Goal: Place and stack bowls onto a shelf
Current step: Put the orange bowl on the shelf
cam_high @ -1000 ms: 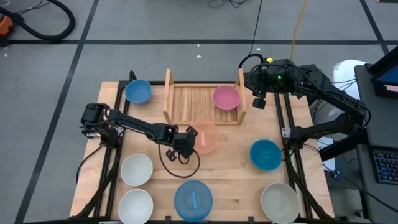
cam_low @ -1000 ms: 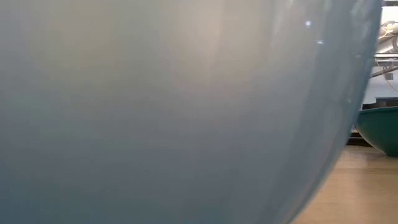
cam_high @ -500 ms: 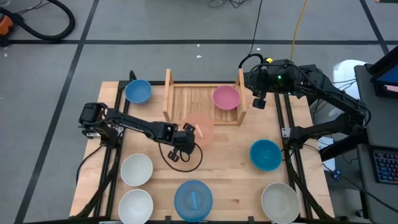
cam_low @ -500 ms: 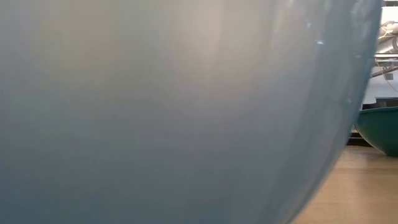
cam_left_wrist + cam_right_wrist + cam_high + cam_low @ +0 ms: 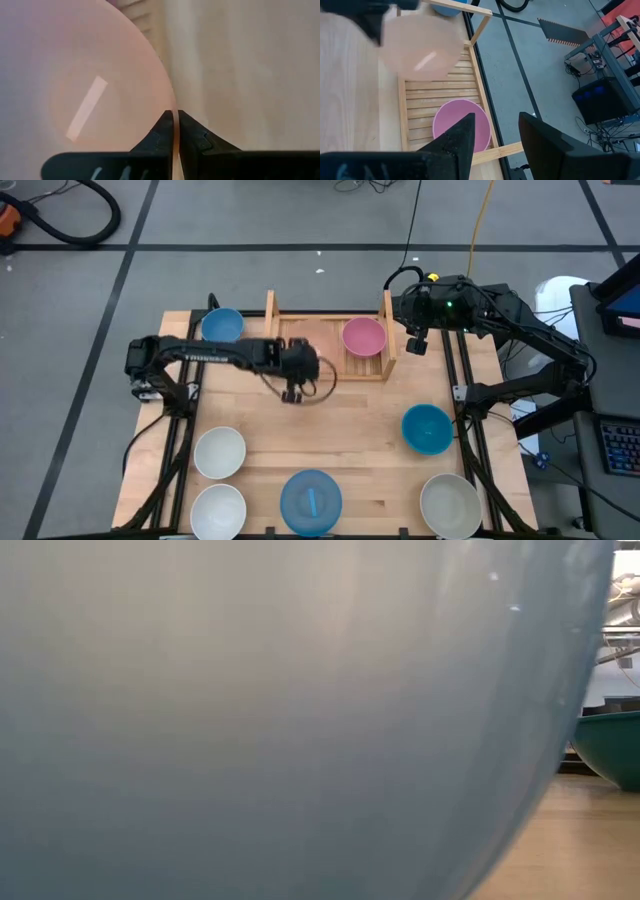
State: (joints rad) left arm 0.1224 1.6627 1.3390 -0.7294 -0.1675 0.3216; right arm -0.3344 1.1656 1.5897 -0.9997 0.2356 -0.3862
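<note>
My left gripper is shut on a peach bowl, which is blurred and hangs over the left half of the light-wood shelf. The bowl also fills the left half of the left wrist view. A pink bowl sits in the shelf's right half on the slatted base. My right gripper is open and empty, by the shelf's right upright board. My left gripper pinches the peach bowl's rim between its two fingers, one finger inside the bowl and one outside. The bowl is lifted clear, above the shelf's slats.
A blue bowl stands left of the shelf. Two white bowls, a blue bowl, a grey-beige bowl and a teal bowl stand toward the near edge. The blue bowl blocks most of the low view.
My left gripper has gone toward the table's far edge with the peach bowl. The bowl has come off the table in front of the shelf and now is over the shelf's left half.
</note>
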